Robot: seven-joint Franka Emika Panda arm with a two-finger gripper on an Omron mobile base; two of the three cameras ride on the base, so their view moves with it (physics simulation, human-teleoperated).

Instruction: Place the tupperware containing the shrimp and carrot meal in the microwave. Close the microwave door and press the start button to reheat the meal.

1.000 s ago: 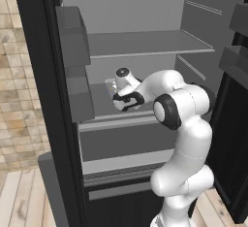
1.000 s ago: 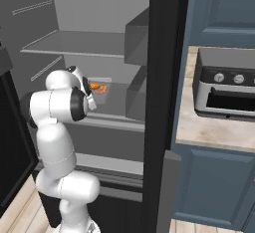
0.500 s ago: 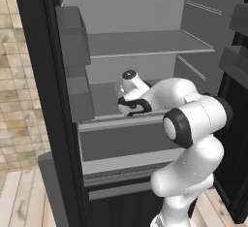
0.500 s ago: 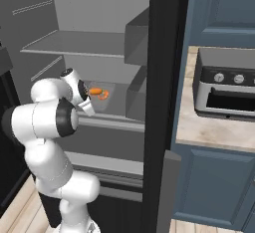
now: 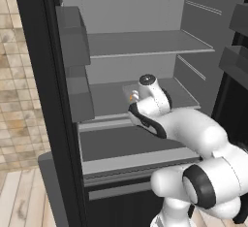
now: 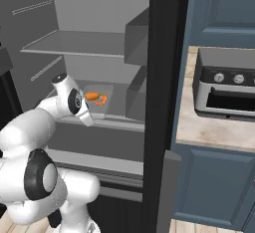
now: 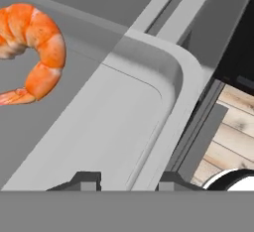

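The tupperware (image 7: 124,127), a pale grey tray with a raised rim, lies low over the middle shelf of an open fridge (image 6: 79,43). My gripper (image 7: 130,179) is shut on its near rim, one fingertip inside the tray and one outside. The orange shrimp (image 7: 42,47) lies curled in the tray. From the right base view the shrimp (image 6: 102,99) and a carrot piece (image 6: 91,95) lie side by side in the tupperware (image 6: 107,88), just past my hand. In the left base view my hand hides most of the tupperware (image 5: 127,90). The microwave and its door are out of view.
Another fridge shelf (image 5: 145,41) hangs above, and a drawer front (image 5: 131,146) sits below the tray. Door bins (image 5: 72,41) flank the opening at left. A toaster oven (image 6: 226,90) stands on the counter at right, over blue cabinets (image 6: 214,182). Wood floor shows below.
My hand has drawn back toward the fridge front with the tupperware, which moved nearer the shelf edge. My elbow swung back and down toward the base. The grip is unchanged.
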